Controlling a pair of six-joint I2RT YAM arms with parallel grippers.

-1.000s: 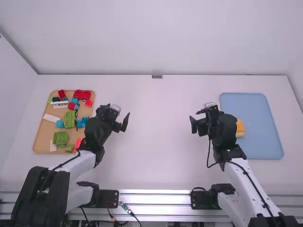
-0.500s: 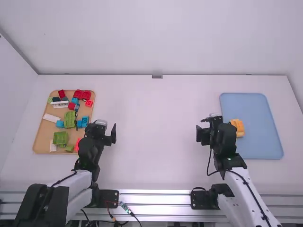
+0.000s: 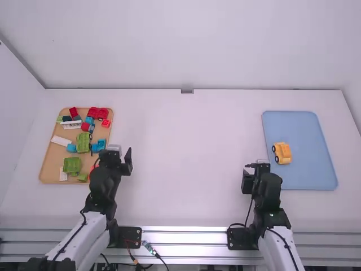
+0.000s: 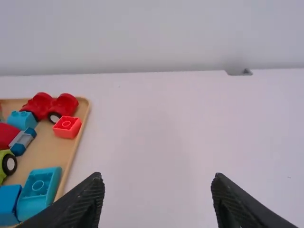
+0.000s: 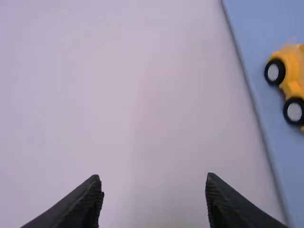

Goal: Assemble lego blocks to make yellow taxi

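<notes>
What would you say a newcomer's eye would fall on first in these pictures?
Probably the yellow toy car, bright on the blue tray at the table's right side. Next would come the jumble of red, green and blue blocks on the tan tray at the left. Between the trays, the two black grippers, left and right, stand open over the white table.

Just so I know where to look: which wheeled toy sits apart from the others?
The yellow car, alone on the blue tray; the red car and the green one are both on the tan tray.
</notes>
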